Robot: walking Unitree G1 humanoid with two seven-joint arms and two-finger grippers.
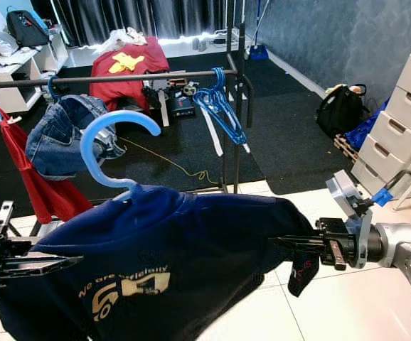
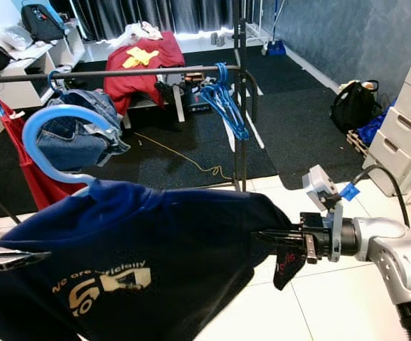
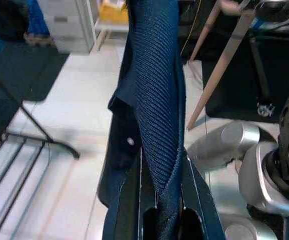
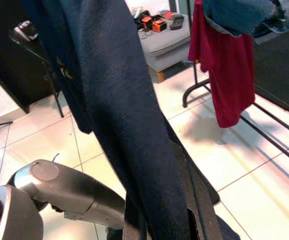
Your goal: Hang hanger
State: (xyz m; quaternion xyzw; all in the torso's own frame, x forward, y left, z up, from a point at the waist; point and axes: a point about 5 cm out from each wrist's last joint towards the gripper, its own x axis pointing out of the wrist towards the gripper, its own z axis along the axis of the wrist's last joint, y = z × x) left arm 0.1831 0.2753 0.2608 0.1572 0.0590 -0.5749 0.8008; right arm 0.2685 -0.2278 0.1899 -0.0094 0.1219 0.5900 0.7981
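1. Together, our left hand [image 1: 63,264] and right hand [image 1: 291,244] stretch a navy T-shirt [image 1: 170,263] between them, each hand's fingers pinched shut on a shoulder of the cloth.
2. We see the shirt draped on a light blue hanger [image 1: 113,145], whose hook rises between the two hands, nearer the left one.
3. Beyond both hands runs the dark rail [image 1: 120,78] of a clothes rack, above and past the hook and apart from it.
4. On that rail, ahead of our left hand, hang blue jeans [image 1: 63,135], and a red garment [image 1: 35,177] hangs further left; the jeans sit right behind the hook in our line of sight.
5. Ahead of our right hand, a bunch of empty blue hangers [image 1: 223,106] dangles from the rail near its upright post [image 1: 239,106].
6. Farther off we see a red cloth with a yellow star [image 1: 129,64], a black bag [image 1: 340,106] and white drawers [image 1: 404,121] out past the right hand.
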